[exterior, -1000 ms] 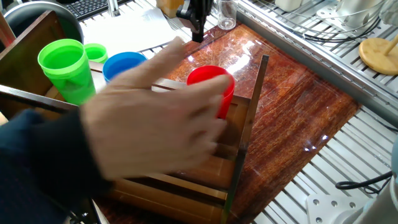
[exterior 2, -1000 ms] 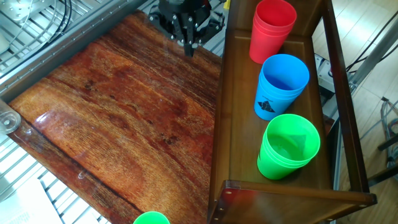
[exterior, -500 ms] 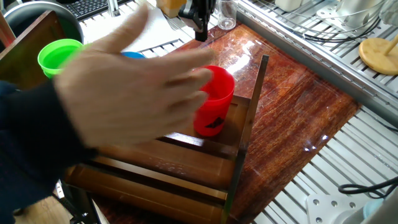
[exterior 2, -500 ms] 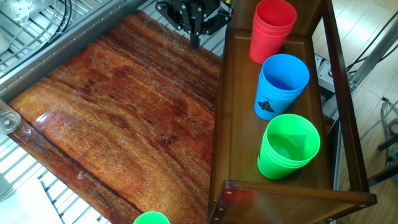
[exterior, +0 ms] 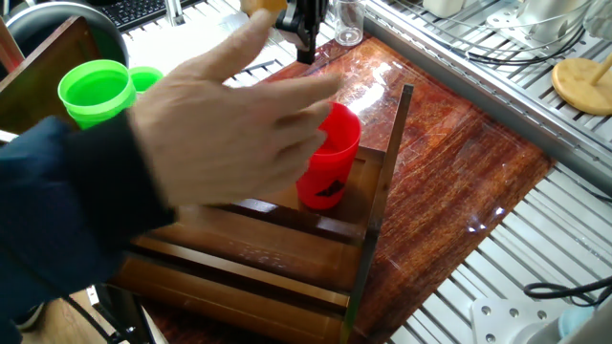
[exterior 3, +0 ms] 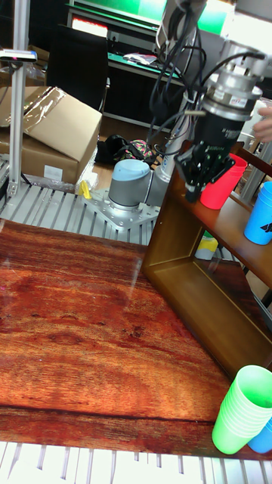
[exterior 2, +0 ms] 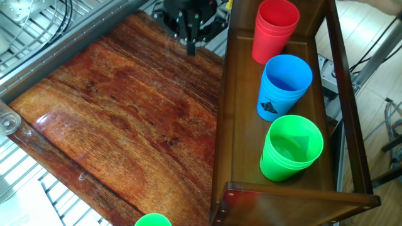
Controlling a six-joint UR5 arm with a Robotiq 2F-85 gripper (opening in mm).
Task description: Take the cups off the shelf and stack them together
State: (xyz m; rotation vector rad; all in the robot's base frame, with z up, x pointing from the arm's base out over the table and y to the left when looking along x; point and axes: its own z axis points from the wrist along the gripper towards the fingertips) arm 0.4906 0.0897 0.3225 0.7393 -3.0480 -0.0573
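Observation:
Three cups stand in a row on the dark wooden shelf point(exterior 2: 242, 125): the red cup point(exterior 2: 273, 28) at the far end, the blue cup point(exterior 2: 284, 85) with a black mark in the middle, the green cup point(exterior 2: 290, 147) nearest. In one fixed view only the red cup point(exterior: 330, 158) and the green cup point(exterior: 96, 91) show. My gripper point(exterior 2: 190, 47) hangs above the tabletop just left of the shelf's far end, fingers together and holding nothing. The tall fixed view has the gripper point(exterior 3: 196, 189) beside the red cup point(exterior 3: 223, 181).
A person's hand and dark-sleeved arm point(exterior: 229, 134) reach over the shelf point(exterior: 287, 277) and hide the blue cup there. A stack of green cups point(exterior 2: 152, 220) stands at the table's near edge. Metal racks border the glossy tabletop point(exterior 2: 125, 113).
The person's hand has kept sweeping over the shelf, now hiding the blue cup. My gripper shifted slightly sideways and came back. The cups have not moved.

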